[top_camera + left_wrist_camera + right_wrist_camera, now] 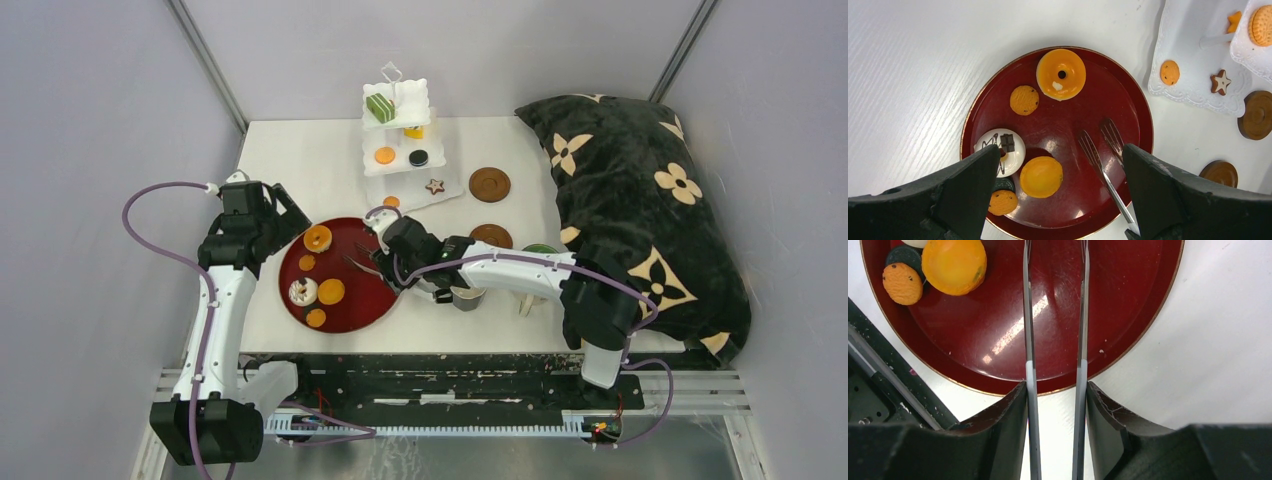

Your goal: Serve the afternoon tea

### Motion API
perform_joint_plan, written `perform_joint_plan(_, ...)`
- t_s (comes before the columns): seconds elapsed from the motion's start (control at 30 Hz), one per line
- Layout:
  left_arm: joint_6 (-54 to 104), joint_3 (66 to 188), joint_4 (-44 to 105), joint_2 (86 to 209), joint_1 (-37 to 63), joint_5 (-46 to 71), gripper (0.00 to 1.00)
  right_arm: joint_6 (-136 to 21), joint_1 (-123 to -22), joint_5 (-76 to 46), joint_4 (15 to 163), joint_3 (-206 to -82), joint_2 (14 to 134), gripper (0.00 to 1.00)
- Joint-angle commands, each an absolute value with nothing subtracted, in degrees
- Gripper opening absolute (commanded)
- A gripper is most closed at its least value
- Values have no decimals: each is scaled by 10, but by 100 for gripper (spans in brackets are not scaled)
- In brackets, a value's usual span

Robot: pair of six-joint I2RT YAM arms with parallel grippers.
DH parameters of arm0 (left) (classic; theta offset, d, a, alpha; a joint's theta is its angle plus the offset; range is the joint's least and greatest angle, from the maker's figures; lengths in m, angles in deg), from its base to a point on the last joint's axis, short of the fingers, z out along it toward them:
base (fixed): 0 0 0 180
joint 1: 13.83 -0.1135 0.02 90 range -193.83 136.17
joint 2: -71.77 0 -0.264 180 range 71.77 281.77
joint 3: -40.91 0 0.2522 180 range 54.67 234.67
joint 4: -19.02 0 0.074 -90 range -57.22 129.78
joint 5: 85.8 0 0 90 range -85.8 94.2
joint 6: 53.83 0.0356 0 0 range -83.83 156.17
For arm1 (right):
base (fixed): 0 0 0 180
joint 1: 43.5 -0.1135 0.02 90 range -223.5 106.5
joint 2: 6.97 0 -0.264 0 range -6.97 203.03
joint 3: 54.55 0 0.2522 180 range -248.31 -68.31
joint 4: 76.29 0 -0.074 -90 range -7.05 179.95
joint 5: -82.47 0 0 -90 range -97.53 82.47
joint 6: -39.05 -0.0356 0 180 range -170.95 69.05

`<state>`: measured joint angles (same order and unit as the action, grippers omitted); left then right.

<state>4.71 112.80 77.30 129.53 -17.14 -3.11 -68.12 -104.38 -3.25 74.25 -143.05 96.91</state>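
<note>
right gripper (1055, 390) clamped on both arms of the silver metal tongs (1029, 315). The tong tips reach forward over the dark red round tray (1138, 300). smooth orange disc sweet (954, 265) sits ahead-left of its fingers, clear of the tongs. left gripper (1060, 152) spread wide, holding nothing, above the same tray. white three-tier stand (1193, 85) is off to its upper right.

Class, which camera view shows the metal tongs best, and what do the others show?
The left wrist view: the metal tongs show both forked tips and both arms over the dark red tray. The right wrist view shows only two arms held in the right gripper, tips cut off. The top view shows them small.
</note>
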Motion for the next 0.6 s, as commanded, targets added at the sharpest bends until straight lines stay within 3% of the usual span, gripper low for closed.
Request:
perform_joint_plan(0.0, 59, 1129, 763, 1292, -174, -38, 99, -687, -1046, -36, 784, -1479, 982, 49)
perform_joint_plan(0.57, 66, 1128, 761, 1306, -174, -50, 99, -688, -1046, -42, 782, -1568, 1069, 53)
